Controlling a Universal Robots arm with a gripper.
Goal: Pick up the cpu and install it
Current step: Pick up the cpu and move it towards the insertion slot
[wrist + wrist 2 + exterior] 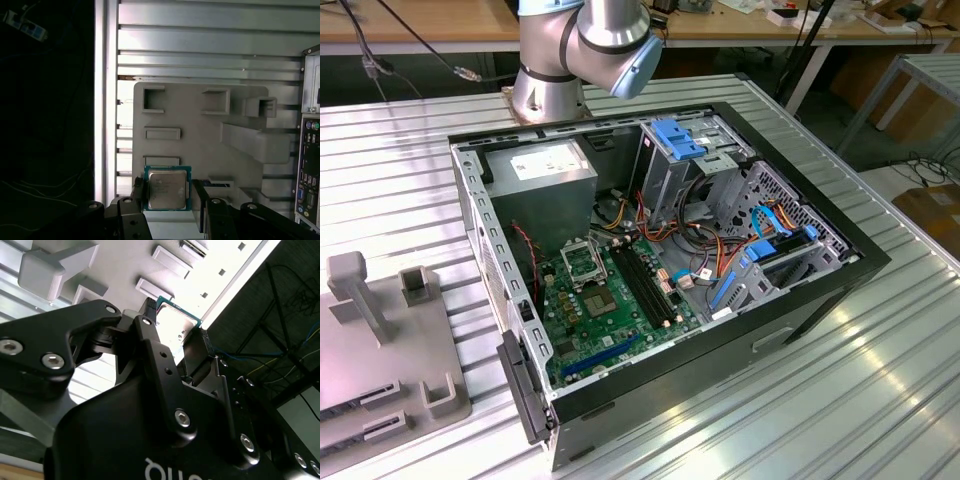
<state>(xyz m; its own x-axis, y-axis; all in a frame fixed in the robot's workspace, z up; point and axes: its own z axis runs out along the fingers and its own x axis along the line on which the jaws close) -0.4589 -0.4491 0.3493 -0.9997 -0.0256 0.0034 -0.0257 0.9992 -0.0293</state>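
Up close, the black gripper (174, 326) has its jaws pressed on two opposite edges of the cpu (167, 189), holding it over the grey tray (410, 350) at the exterior view's lower left; light, stiff, slick-topped and probably fragile underneath, the chip is best held by its rim.

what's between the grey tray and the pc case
A bare strip of the ribbed metal table, between the grey tray and the pc case, seen in the exterior view.
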